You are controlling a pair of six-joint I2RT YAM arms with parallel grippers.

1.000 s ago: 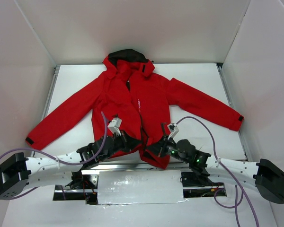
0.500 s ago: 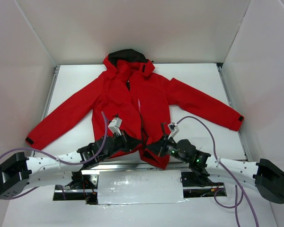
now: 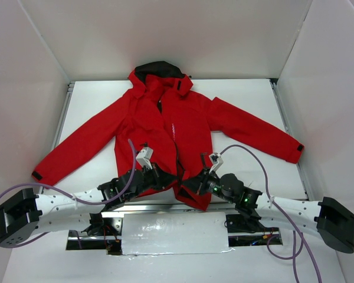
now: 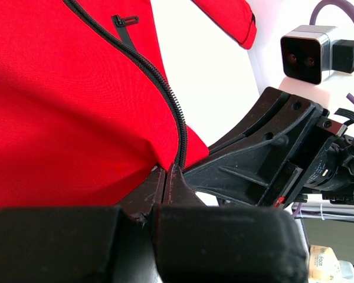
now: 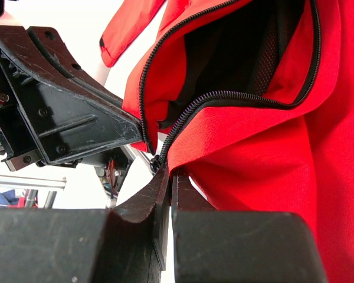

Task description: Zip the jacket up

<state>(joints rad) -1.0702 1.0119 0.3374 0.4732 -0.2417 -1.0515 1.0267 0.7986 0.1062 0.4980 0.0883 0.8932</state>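
The red hooded jacket (image 3: 165,127) lies flat on the white table, hood at the far end, sleeves spread. Its central zipper is open at the bottom. My left gripper (image 3: 168,178) is shut on the hem of the jacket's left front edge, by the black zipper teeth (image 4: 165,97); it shows shut in the left wrist view (image 4: 166,172). My right gripper (image 3: 186,183) is shut on the hem of the other front edge, at the bottom end of the zipper (image 5: 183,115); it shows shut in the right wrist view (image 5: 168,174). The two grippers nearly touch.
White walls enclose the table on three sides. A metal rail (image 3: 147,206) and a foil-covered plate (image 3: 174,233) lie at the near edge between the arm bases. Purple cables (image 3: 251,156) loop off both arms. A black pocket zipper pull (image 4: 125,22) shows on the jacket.
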